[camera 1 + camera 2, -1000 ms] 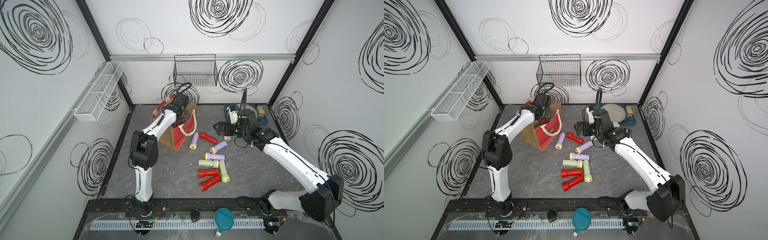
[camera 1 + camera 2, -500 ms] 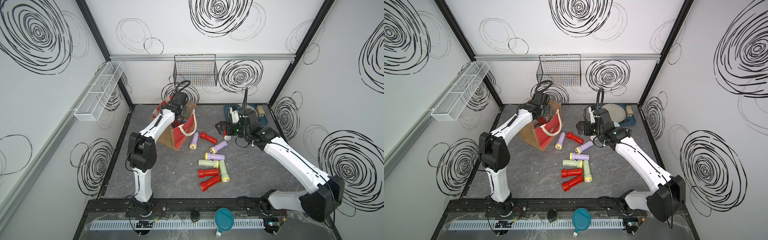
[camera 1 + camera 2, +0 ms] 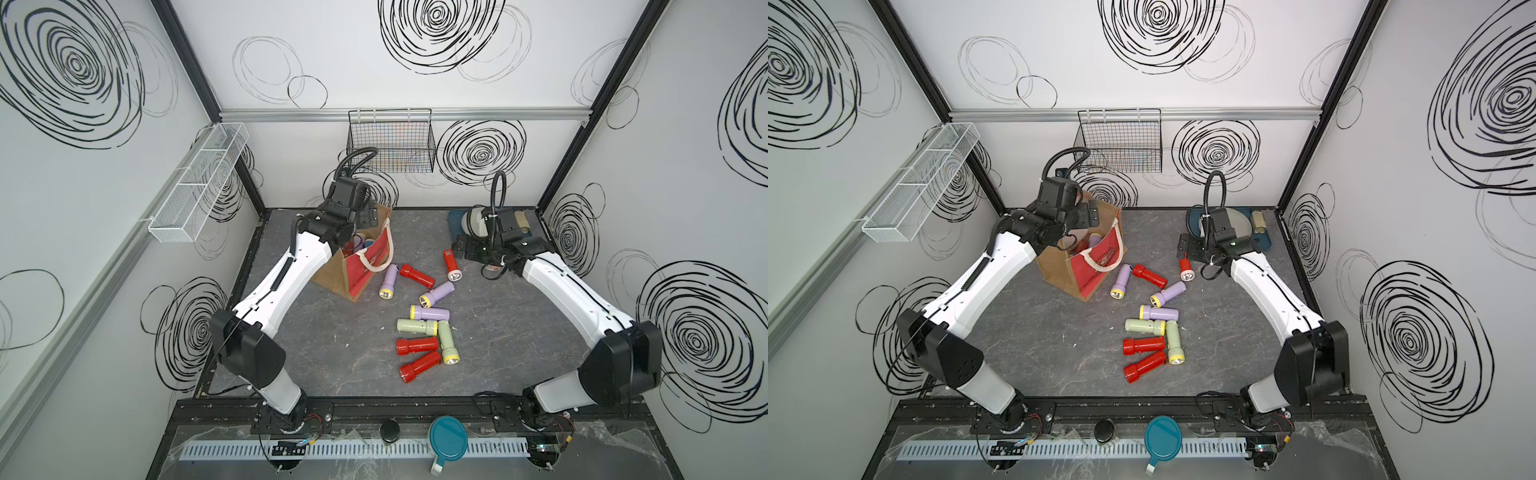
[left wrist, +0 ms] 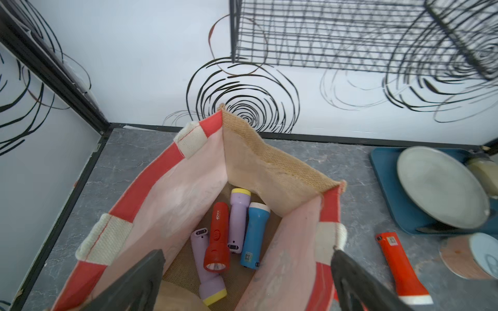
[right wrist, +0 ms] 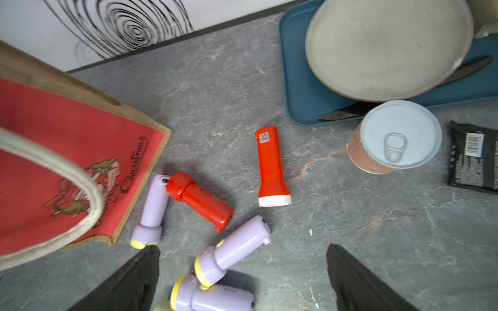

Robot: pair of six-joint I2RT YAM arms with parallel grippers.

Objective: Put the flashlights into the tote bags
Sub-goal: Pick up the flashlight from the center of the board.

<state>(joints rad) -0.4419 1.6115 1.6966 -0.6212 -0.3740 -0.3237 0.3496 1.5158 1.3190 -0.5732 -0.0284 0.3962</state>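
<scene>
The tote bag (image 3: 365,270), brown jute with red panels, stands open at the back left in both top views (image 3: 1096,266). Inside it the left wrist view shows a red flashlight (image 4: 217,237), a blue one (image 4: 254,234) and two lilac ones (image 4: 238,212). My left gripper (image 4: 246,258) hangs open above the bag's mouth (image 3: 368,216), holding nothing. More flashlights lie loose on the table: red (image 3: 417,276), lilac (image 3: 429,312), pale green (image 3: 417,326). My right gripper (image 5: 242,250) is open over the table (image 3: 461,247), beside a red flashlight (image 5: 270,167) and above a lilac one (image 5: 233,249).
A teal tray (image 5: 296,80) carrying a grey plate (image 5: 388,48) sits at the back right, with a white-lidded can (image 5: 398,134) and a black packet (image 5: 474,159) by it. A black wire basket (image 3: 390,141) hangs on the back wall. A white mesh shelf (image 3: 195,183) lines the left wall.
My left gripper has opened and drawn up and back a little over the bag. The right arm has shifted only slightly, its jaws open throughout.
</scene>
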